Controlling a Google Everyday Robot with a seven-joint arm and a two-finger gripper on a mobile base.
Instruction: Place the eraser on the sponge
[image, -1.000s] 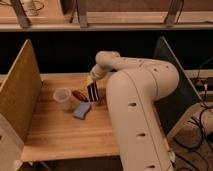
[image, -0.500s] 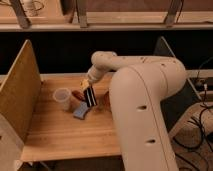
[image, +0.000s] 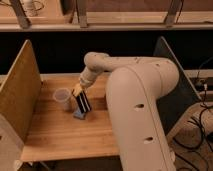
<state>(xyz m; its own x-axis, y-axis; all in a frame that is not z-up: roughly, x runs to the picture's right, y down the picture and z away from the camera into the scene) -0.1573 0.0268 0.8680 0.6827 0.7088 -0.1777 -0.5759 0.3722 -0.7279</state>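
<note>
The eraser (image: 83, 102), a narrow black block with a pale stripe, hangs nearly upright from my gripper (image: 78, 91), which is shut on its top end. Its lower end is right over the sponge (image: 80, 115), a small blue-grey pad on the wooden table (image: 55, 135). Only the sponge's near edge shows below the eraser. I cannot tell whether eraser and sponge touch. My large white arm (image: 135, 105) reaches in from the right.
A clear plastic cup (image: 62, 98) stands just left of the gripper and eraser. Upright panels flank the table, one wooden on the left (image: 20, 95) and one dark on the right (image: 172, 60). Cables hang at the far right.
The arm has swung left and slightly toward the camera, carrying the eraser closer to the cup and over the sponge.
</note>
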